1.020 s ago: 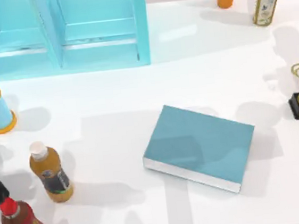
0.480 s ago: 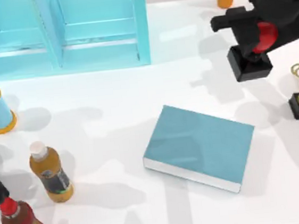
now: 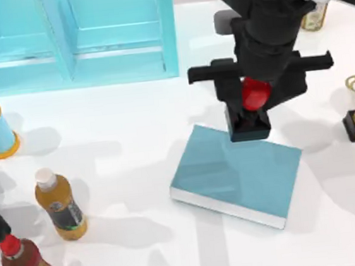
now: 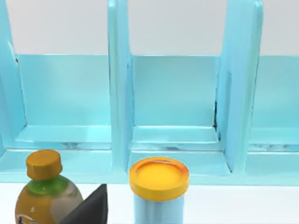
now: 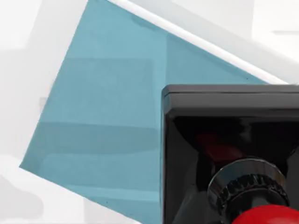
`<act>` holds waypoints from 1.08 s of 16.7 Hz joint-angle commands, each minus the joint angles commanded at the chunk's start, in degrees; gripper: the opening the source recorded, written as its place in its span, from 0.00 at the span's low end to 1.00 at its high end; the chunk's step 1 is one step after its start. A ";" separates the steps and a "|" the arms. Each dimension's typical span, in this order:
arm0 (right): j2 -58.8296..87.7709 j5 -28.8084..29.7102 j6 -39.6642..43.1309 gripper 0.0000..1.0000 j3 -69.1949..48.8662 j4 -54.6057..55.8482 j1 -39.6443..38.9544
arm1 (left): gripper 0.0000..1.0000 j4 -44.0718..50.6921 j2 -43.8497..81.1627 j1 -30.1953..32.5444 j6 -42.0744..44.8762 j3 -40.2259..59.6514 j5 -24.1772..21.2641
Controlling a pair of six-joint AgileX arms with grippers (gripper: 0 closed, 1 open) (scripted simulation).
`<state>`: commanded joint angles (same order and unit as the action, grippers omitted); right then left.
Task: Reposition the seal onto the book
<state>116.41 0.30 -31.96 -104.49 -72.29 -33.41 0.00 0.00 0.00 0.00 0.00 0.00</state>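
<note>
Red knob: the seal (image 3: 250,103) is riding in the right gripper (image 3: 254,93), its glossy knob pinched between the fingers and its black block base hanging below.
Grip: the right gripper is closing snugly on the knob; the crossbar of the gripper is spreading out to either side of it in the top view.
Where the seal is: it is hanging over the far edge of the book (image 3: 236,174), near the far corner, and in the right wrist view the black base (image 5: 229,149) is covering part of the teal cover (image 5: 103,121).
Contact: whether the base is touching the cover or floating just above it, I cannot tell.
Book: it is lying closed and skewed on the white surface (image 3: 134,144), white page edges facing the near side.
Done: the pick-up is looking complete and the carry is nearly over.
Left to do: bringing the seal further in over the cover, setting it down and letting go, by my reading.
Change since half a second ago: the right arm is swinging in from the far right of the surface, where it was holding the seal well apart from the book; now the seal is sitting right over the book's far edge.
Unchanged: the book and the bottles on the left are lying just where they were.
Left arm: it is parked at the left, its camera facing the turquoise shelf (image 4: 177,93).
</note>
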 joint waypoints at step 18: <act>3.47 0.00 -6.53 0.15 -1.02 -3.25 -3.73 | 1.00 0.00 0.00 0.00 0.00 0.00 0.00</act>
<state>119.88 0.30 -38.49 -105.51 -75.54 -37.14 0.00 0.00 0.00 0.00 0.00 0.00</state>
